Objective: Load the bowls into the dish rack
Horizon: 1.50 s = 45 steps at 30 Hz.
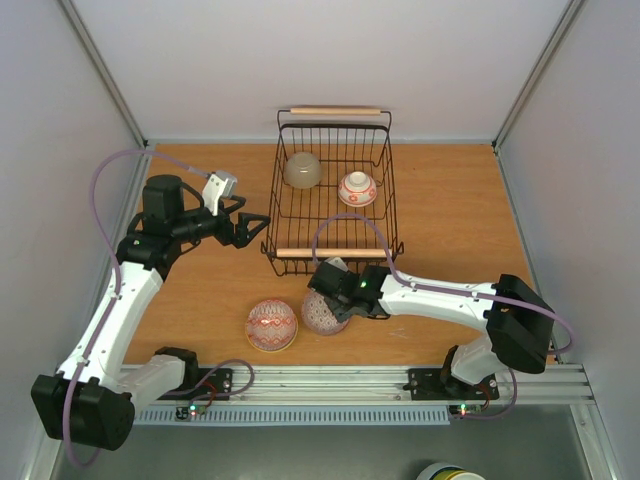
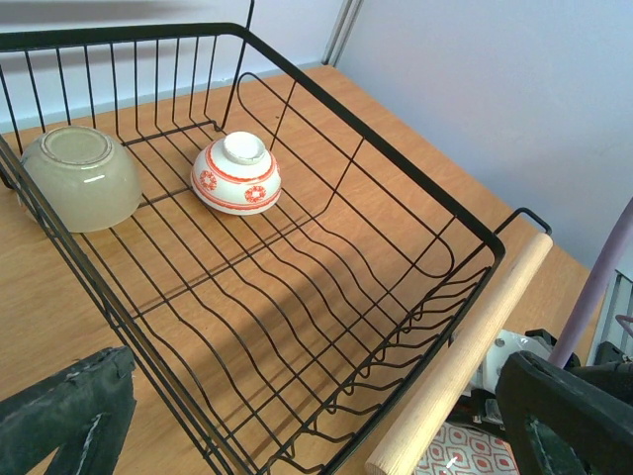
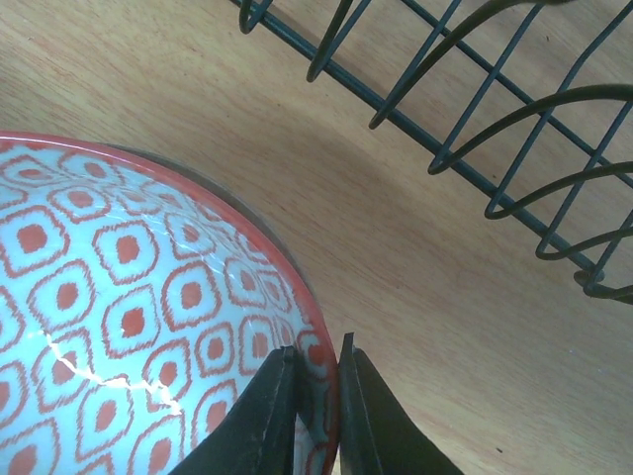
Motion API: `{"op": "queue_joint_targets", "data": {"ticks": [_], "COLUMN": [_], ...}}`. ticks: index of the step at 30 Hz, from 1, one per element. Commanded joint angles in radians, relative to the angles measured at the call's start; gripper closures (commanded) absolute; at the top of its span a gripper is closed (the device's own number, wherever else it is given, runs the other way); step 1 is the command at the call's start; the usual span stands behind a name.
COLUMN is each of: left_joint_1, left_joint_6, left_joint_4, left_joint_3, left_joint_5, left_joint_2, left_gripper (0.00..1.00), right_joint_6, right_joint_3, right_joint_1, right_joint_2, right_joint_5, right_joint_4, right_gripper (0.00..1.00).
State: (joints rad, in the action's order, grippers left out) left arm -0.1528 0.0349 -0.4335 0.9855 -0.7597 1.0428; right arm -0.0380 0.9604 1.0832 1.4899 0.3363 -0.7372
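The black wire dish rack (image 1: pixel 385 190) stands at the table's middle back, with a beige bowl (image 1: pixel 302 171) and a white, red-patterned bowl (image 1: pixel 358 188) upside down inside it. Two red-patterned bowls sit on the table in front of the rack. My right gripper (image 1: pixel 336 301) is shut on the rim of the right-hand one (image 1: pixel 321 316). The right wrist view shows one finger inside and one outside that bowl's rim (image 3: pixel 318 368). The other bowl (image 1: pixel 271 325) lies free to its left. My left gripper (image 1: pixel 252 228) hangs open by the rack's left side, holding nothing.
The rack's near wooden handle (image 1: pixel 318 253) lies just behind my right gripper. In the left wrist view the rack (image 2: pixel 415 188) fills the frame, with the beige bowl (image 2: pixel 84 178) and the white bowl (image 2: pixel 237 173) at its far end. White walls enclose the table.
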Motion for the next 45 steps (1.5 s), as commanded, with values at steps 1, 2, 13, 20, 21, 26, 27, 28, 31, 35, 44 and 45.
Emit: {"op": "queue_joint_targets", "data": {"ticks": [1, 2, 13, 20, 21, 26, 27, 28, 31, 35, 44, 45], "left_joint_1": [-0.004, -0.004, -0.004, -0.004, -0.005, -0.012, -0.015, -0.019, -0.030, -0.051, -0.096, -0.100], "left_joint_6": [0.016, 0.016, 0.016, 0.015, 0.016, 0.019, 0.021, 0.024, 0.032, 0.046, 0.081, 0.084], "left_joint_4": [0.033, 0.032, 0.033, 0.033, 0.032, 0.025, 0.023, 0.020, 0.015, -0.001, -0.051, -0.056], "left_joint_3": [0.016, 0.017, 0.016, 0.017, 0.016, 0.019, 0.021, 0.021, 0.023, 0.031, 0.055, 0.059], "left_joint_5": [-0.023, -0.023, -0.026, -0.029, -0.031, -0.041, -0.041, -0.043, -0.051, -0.066, -0.094, -0.098], "left_joint_2": [0.005, 0.005, 0.003, -0.011, -0.015, -0.029, -0.033, -0.035, -0.038, -0.039, -0.007, -0.006], "left_gripper": [0.01, 0.01, 0.01, 0.01, 0.01, 0.01, 0.01, 0.01, 0.01, 0.01, 0.01, 0.01], "right_joint_6": [0.016, 0.016, -0.022, -0.017, -0.018, -0.036, -0.044, -0.049, -0.067, -0.106, -0.236, -0.241], "right_joint_3": [0.019, 0.018, -0.038, -0.054, -0.053, -0.019, -0.004, 0.011, 0.059, 0.134, 0.308, 0.327], "right_joint_1": [-0.002, -0.001, 0.003, 0.004, 0.004, 0.003, 0.003, 0.003, 0.004, 0.003, -0.049, -0.065], "right_joint_2": [-0.024, -0.029, -0.172, -0.240, -0.260, -0.352, -0.369, -0.382, -0.407, -0.416, -0.316, -0.293], "right_joint_5": [0.077, 0.081, 0.040, -0.016, -0.028, -0.059, -0.063, -0.065, -0.036, 0.051, 0.187, 0.180], "right_joint_4": [-0.016, -0.018, 0.012, 0.028, 0.030, 0.024, 0.021, 0.016, -0.006, -0.033, -0.007, -0.003], "right_gripper": [0.91, 0.93, 0.99, 0.99, 0.99, 0.99, 0.99, 0.99, 0.99, 0.99, 0.99, 0.99]}}
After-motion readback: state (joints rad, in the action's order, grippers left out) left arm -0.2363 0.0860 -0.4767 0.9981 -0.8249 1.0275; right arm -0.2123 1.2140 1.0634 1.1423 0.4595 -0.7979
